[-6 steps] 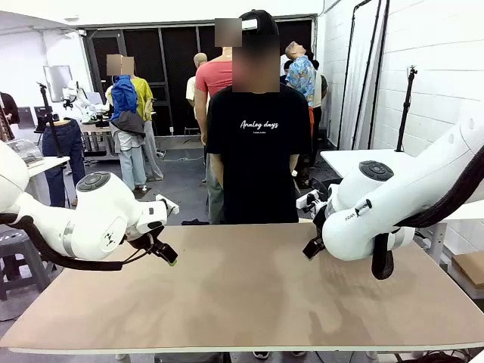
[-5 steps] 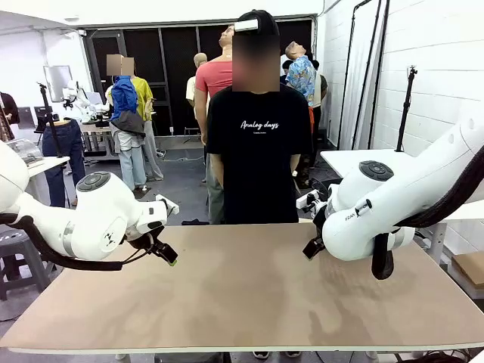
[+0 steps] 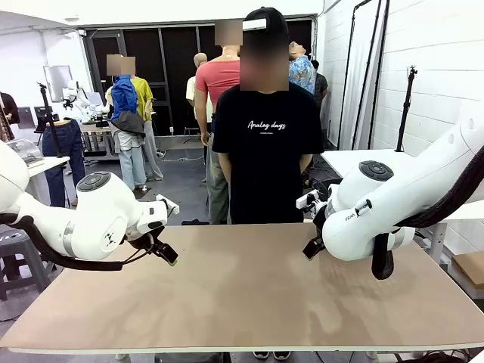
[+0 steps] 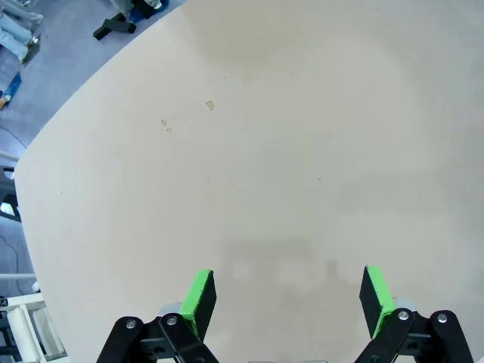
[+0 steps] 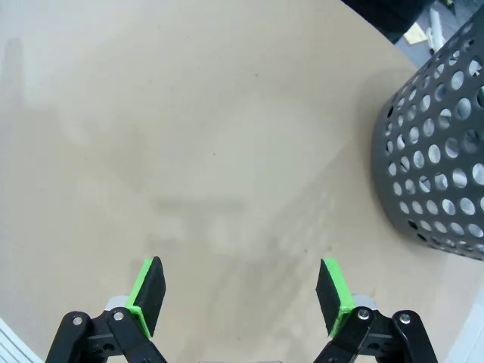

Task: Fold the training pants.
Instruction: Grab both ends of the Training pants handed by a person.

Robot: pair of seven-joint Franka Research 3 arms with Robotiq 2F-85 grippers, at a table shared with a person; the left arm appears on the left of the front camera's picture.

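- Left gripper (image 4: 287,274): jaws spread wide above the bare tan wooden tabletop (image 4: 302,113).
- Right gripper (image 5: 240,264): jaws also spread above the tabletop, with a dark grey perforated basket (image 5: 435,144) nearby.
- Front view: a person in a black T-shirt (image 3: 265,151) stands at the tabletop's far edge.

You are looking into a robotics lab set up in a workshop hall: the white left arm (image 3: 83,223) and right arm (image 3: 386,212) are flanking a plain brown table (image 3: 242,302), black cables (image 3: 380,76) are running up a painted white brick wall (image 3: 442,60), a tall black stand (image 3: 407,106) is standing by a second white table (image 3: 352,160), and people (image 3: 265,151) are standing about on the grey floor (image 3: 178,185)
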